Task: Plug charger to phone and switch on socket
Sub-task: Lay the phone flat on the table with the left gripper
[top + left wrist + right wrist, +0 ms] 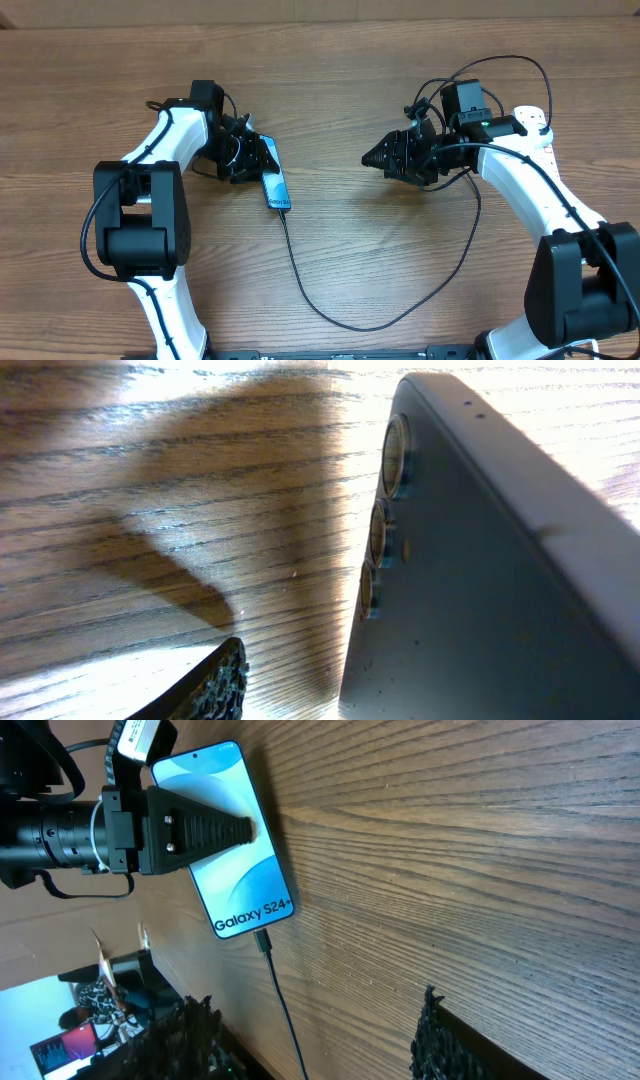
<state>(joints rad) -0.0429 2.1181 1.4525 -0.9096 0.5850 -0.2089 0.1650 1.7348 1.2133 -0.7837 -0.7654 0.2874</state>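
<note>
The left arm reaches toward 3 o'clock, its left fingers straddling the tilted phone left of centre on the bench. One lies across the screen and the other stands off its back; I cannot tell whether they pinch. The right fingers point to 9 o'clock, spread wide and empty. The charger leaves the phone's 5 o'clock end and loops toward the right arm, its plug hidden.

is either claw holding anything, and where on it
Left claw brackets the phone at its upper half, one finger across the screen; firm grip unclear. Right claw holds nothing.
</note>
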